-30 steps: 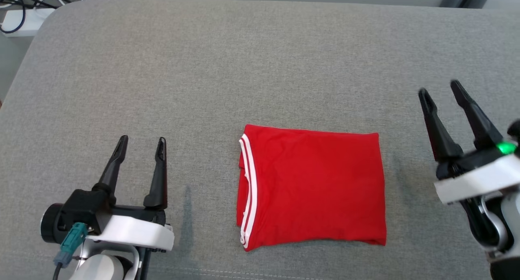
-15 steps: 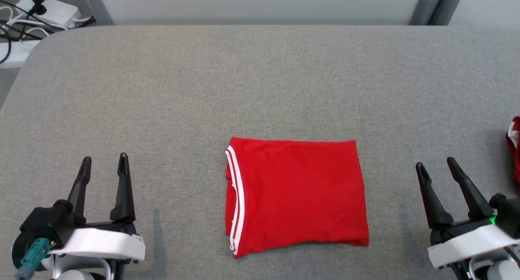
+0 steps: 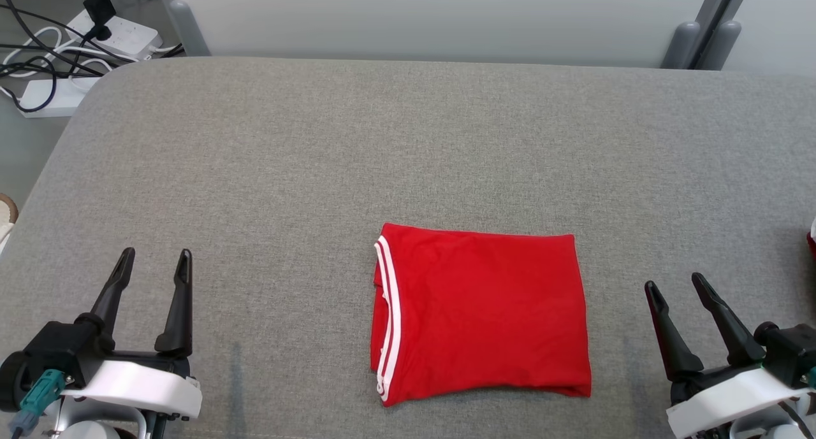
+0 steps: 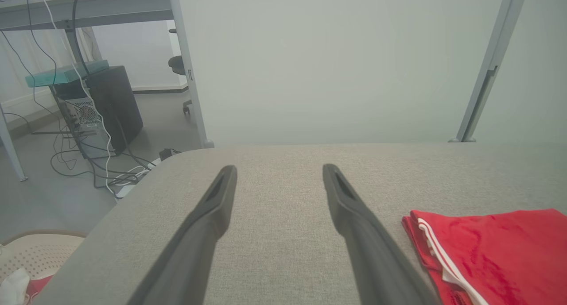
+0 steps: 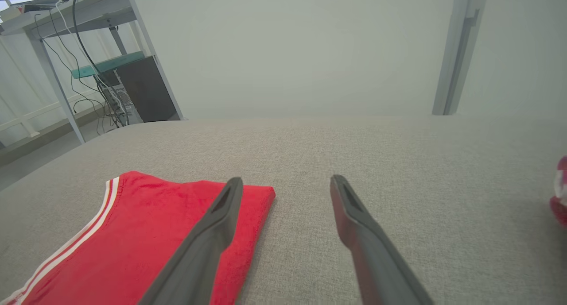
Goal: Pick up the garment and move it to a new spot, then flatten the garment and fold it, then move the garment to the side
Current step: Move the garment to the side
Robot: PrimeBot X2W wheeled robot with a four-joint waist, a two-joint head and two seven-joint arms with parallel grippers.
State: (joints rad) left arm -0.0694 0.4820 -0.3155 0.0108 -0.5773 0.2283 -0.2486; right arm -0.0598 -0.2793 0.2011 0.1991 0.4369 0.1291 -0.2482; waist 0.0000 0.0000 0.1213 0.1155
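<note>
Garment (image 3: 481, 315) lies folded on grey table (image 3: 319, 171); beige basket (image 4: 44, 247) holds white cloth (image 4: 13, 287).

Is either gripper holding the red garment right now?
No: the folded garment lies on the grey surface between the left gripper and right gripper, both open and clear of it.

No text, label, brand, number or sign is legible in any view. The garment (image 3: 484, 311) carries white stripes along one edge but no lettering. Any marking on the power strip (image 3: 127, 34) is too small to read.
</note>
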